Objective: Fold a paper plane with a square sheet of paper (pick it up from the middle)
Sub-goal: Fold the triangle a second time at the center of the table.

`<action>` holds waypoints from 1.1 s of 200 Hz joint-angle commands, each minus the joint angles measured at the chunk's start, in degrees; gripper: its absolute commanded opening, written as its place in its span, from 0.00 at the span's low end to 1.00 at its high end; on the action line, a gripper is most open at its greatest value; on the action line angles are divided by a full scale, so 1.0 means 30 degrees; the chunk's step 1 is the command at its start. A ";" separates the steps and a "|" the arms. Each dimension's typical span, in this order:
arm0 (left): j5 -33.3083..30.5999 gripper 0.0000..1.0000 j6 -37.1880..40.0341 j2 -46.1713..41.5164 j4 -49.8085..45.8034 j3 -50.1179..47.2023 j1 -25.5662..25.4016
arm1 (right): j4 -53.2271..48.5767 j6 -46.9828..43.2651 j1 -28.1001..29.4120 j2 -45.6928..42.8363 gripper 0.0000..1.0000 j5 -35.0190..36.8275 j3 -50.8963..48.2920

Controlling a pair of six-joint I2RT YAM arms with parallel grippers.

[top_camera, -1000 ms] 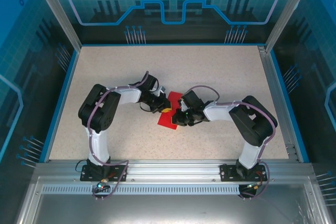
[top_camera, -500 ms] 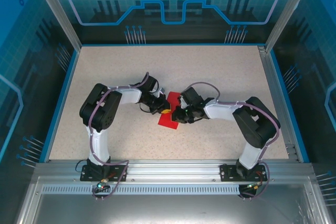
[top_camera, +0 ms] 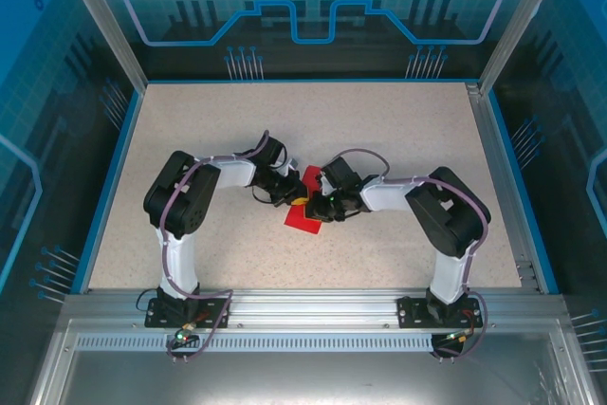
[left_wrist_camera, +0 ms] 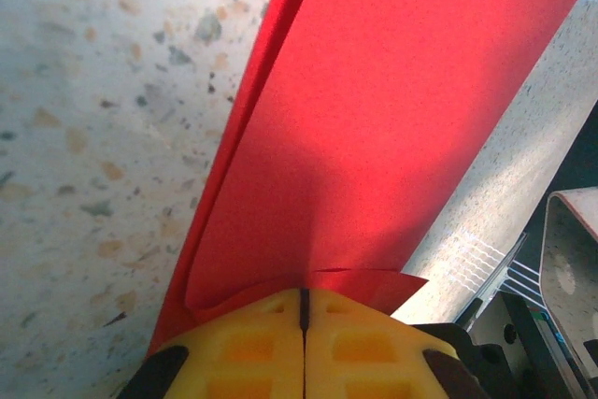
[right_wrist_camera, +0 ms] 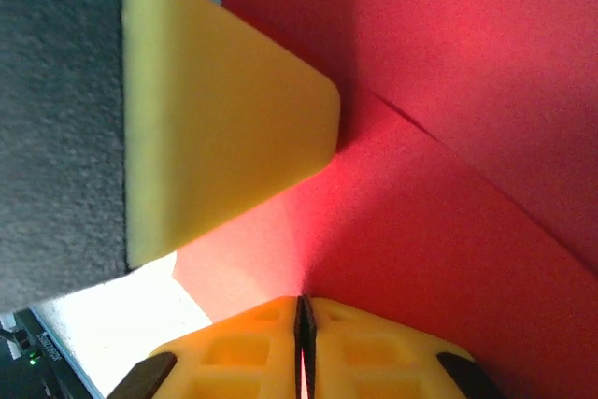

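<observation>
My left fingers [left_wrist_camera: 297, 306] are pressed together, tips at the edge of the folded red sheet [left_wrist_camera: 374, 119], which lies on the speckled surface [left_wrist_camera: 93, 137]. My right fingers [right_wrist_camera: 293, 317] are slightly open, tips against the sheet, near one left finger that rests on it.

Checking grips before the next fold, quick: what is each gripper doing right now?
Left gripper: closed, pinching the red paper.
Right gripper: slightly open, tips against the same paper.
</observation>
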 commanded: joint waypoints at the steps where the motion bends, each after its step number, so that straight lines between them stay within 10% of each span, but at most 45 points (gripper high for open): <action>1: -0.1522 0.07 -0.0105 0.0597 -0.1197 -0.0665 0.0045 | -0.1537 0.0090 0.0298 -0.0290 0.12 0.0002 -0.1228; 220: -0.1425 0.07 -0.0277 0.0488 -0.1143 -0.0698 0.0046 | -0.1776 0.1276 0.0727 -0.4867 0.15 0.1222 -0.5313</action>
